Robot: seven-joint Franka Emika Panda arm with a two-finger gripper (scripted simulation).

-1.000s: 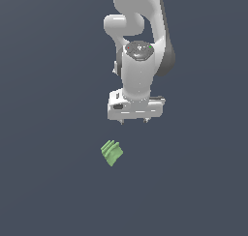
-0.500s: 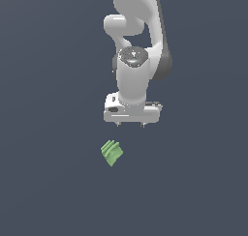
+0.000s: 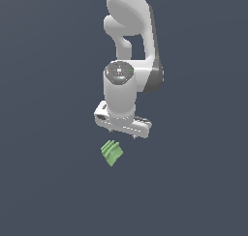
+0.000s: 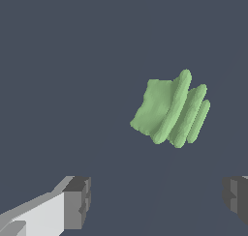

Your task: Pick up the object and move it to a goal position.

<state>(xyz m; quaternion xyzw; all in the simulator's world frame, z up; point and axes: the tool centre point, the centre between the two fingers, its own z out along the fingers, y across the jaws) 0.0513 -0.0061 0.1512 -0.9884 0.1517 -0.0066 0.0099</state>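
The object (image 3: 112,153) is a small light-green blocky piece with ridges on top, lying on the dark grey floor. It also shows in the wrist view (image 4: 170,110), ahead of the fingers and outside the gap between them. My white gripper (image 3: 122,133) hangs just above and slightly behind it in the exterior view. In the wrist view the gripper (image 4: 157,201) is open and empty, with one dark fingertip (image 4: 77,202) and the other fingertip (image 4: 237,199) set wide apart.
The dark grey floor (image 3: 43,182) spreads flat all around. The white arm (image 3: 131,41) rises behind the gripper.
The gripper has moved down and toward the exterior view's left, closer to the green object. The object has not moved.
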